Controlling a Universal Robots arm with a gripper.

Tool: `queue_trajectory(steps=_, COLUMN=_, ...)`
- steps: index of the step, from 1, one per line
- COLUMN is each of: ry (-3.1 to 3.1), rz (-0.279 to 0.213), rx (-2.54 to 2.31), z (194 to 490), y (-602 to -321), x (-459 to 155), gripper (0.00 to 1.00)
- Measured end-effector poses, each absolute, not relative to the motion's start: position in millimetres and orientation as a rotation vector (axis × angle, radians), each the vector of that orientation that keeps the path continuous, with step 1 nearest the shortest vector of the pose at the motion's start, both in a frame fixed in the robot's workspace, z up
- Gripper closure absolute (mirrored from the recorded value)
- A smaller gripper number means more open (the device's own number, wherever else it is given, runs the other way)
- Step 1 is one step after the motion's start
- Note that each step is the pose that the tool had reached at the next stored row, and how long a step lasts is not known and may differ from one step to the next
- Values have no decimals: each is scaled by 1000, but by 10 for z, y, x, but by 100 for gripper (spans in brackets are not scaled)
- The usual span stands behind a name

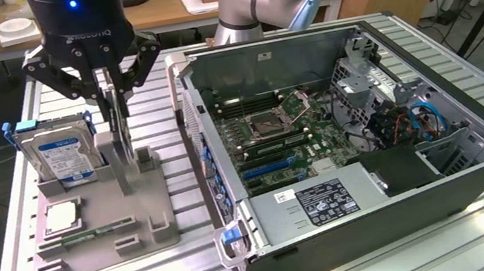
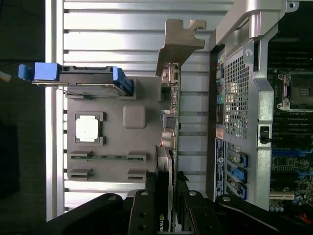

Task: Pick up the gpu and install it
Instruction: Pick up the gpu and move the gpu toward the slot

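While the gripper [image 1: 113, 112] is clamping its fingers narrowly on the gpu [image 2: 171, 122], the card is hanging on edge above the side of the grey fixture tray [image 1: 142, 199] nearest the computer case [image 1: 379, 230]. Its long axis is running from the fingers out to the silver bracket [image 2: 178, 41], parallel with the case wall. The tray is carrying a hard drive [image 1: 59, 150] upright, a processor [image 1: 60, 216] in a square pocket and a memory stick [image 1: 94, 234] standing on its long edge, while the case is lying open on the exterior view's right, its blue slots [image 1: 271, 168] facing up.
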State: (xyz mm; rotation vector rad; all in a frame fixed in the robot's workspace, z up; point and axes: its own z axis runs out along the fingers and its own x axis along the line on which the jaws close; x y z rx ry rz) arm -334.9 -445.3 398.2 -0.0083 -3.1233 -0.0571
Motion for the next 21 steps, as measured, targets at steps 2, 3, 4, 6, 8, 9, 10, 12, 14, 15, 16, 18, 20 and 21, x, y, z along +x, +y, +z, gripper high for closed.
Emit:
queue_trajectory(steps=2, ry=-3123, rz=-57, rx=-8, z=3982, y=-4453, x=-3349, gripper=74)
queue_trajectory(steps=3, ry=-3123, rz=-57, rx=-8, z=3982, y=-4453, x=-3349, gripper=74)
queue_trajectory(steps=4, ry=-3123, rz=-57, rx=-8, z=3982, y=-4453, x=-3348, gripper=74)
queue_trajectory(steps=6, ry=-3123, rz=-57, rx=-8, z=3983, y=-4453, x=-3343, gripper=74)
queue_trajectory(steps=8, ry=-3123, rz=-57, rx=-8, z=3982, y=-4453, x=-3332, gripper=74)
queue_trajectory(steps=9, ry=-3123, rz=-57, rx=-8, z=3982, y=-4453, x=-3323, gripper=74)
queue_trajectory(steps=10, ry=-3123, rz=-57, rx=-8, z=3982, y=-4453, x=-3311, gripper=74)
queue_trajectory(steps=12, ry=-3123, rz=-57, rx=-8, z=3981, y=-4453, x=-3292, gripper=74)
queue_trajectory(steps=14, ry=-3123, rz=-57, rx=-8, z=3982, y=-4453, x=-3269, gripper=74)
queue_trajectory(steps=15, ry=-3123, rz=-57, rx=-8, z=3981, y=-4453, x=-3257, gripper=74)
queue_trajectory(steps=16, ry=-3123, rz=-57, rx=-8, z=3982, y=-4453, x=-3246, gripper=74)
queue_trajectory(steps=18, ry=-3123, rz=-57, rx=-8, z=3982, y=-4453, x=-3218, gripper=74)
queue_trajectory(steps=20, ry=-3123, rz=-57, rx=-8, z=3982, y=-4453, x=-3183, gripper=74)
queue_trajectory(steps=21, ry=-3123, rz=-57, rx=-8, z=3982, y=-4453, x=-3165, gripper=74)
